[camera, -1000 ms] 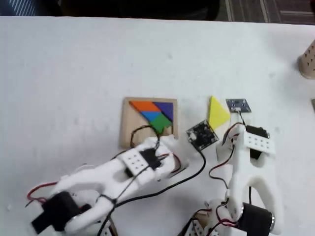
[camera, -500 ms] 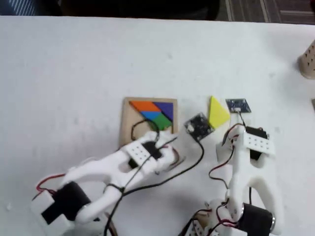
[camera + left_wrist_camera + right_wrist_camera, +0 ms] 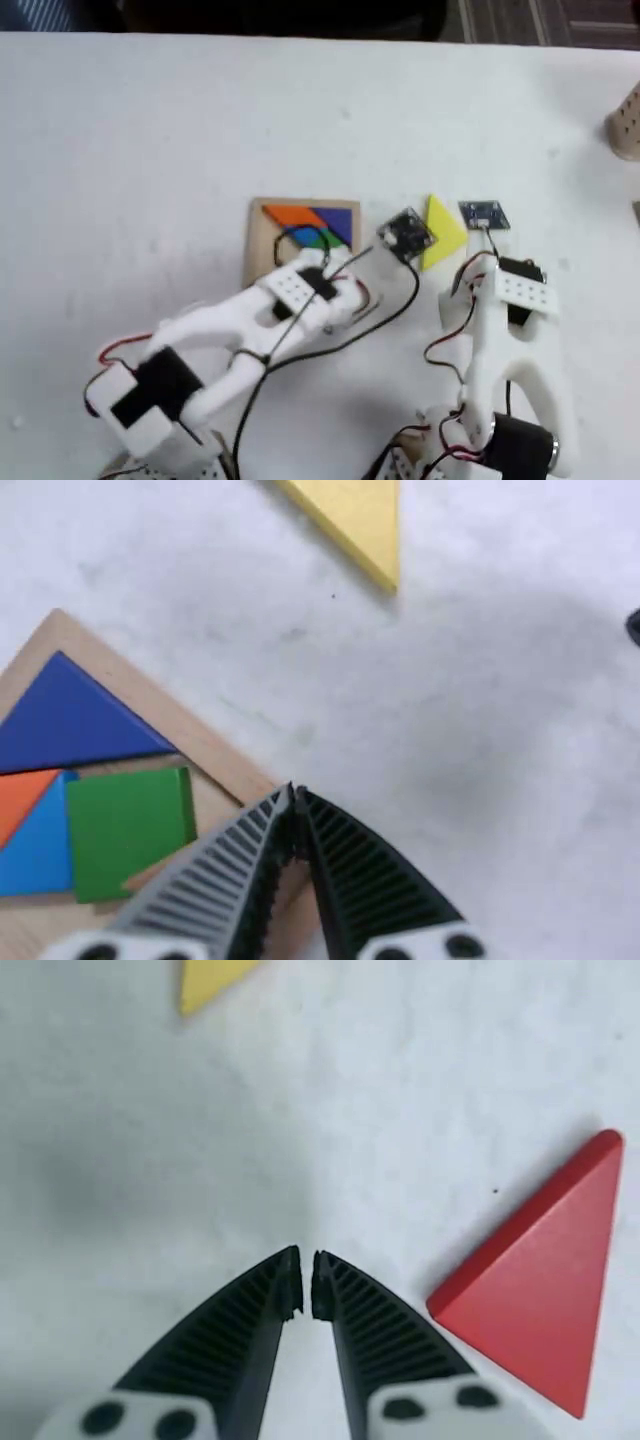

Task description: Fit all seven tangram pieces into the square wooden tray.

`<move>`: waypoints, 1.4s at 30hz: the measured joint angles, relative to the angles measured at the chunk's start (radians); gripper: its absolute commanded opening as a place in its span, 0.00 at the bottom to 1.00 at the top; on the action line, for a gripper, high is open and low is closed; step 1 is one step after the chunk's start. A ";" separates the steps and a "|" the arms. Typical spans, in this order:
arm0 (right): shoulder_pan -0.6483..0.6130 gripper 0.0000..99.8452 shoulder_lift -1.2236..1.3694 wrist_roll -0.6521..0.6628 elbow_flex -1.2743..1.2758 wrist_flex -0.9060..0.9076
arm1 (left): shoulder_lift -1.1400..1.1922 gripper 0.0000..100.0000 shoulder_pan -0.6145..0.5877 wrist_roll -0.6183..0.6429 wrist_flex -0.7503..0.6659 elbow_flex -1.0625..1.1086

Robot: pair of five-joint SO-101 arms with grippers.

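The left gripper had its ribbed black fingers pressed together with nothing between them, and the tips hung over the right rim of the square wooden tray. Whether they touched the rim could not be told. Inside the tray, nearest the gripper, lay a green square piece. On its far side a dark blue triangle filled the far right corner. To the left of the green square lay a light blue piece, with an orange piece on the far side of that, and the four were fitted edge to edge. In the high view the left part of the tray's floor showed bare wood, and the white left arm lay across its near edge. To the right of the tray, apart from it, a yellow triangular piece rested flat on the white table.

The right gripper was also closed and empty, its fingers drawn together to a thin slit, tips down close over the table. A red triangular piece lay flat just beside it; whether a finger touched it could not be told. The yellow piece lay farther off, to this gripper's far left. The white right arm stood well apart from the tray. At the table's far right edge stood a tan perforated object
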 measured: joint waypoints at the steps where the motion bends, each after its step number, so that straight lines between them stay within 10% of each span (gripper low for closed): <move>1: 0.000 0.02 0.000 0.000 0.000 0.000 | 0.015 0.02 -0.009 0.000 0.000 -0.015; 42: 0.002 0.02 -0.002 0.000 0.009 0.000 | -0.120 0.02 -0.187 0.000 0.170 0.084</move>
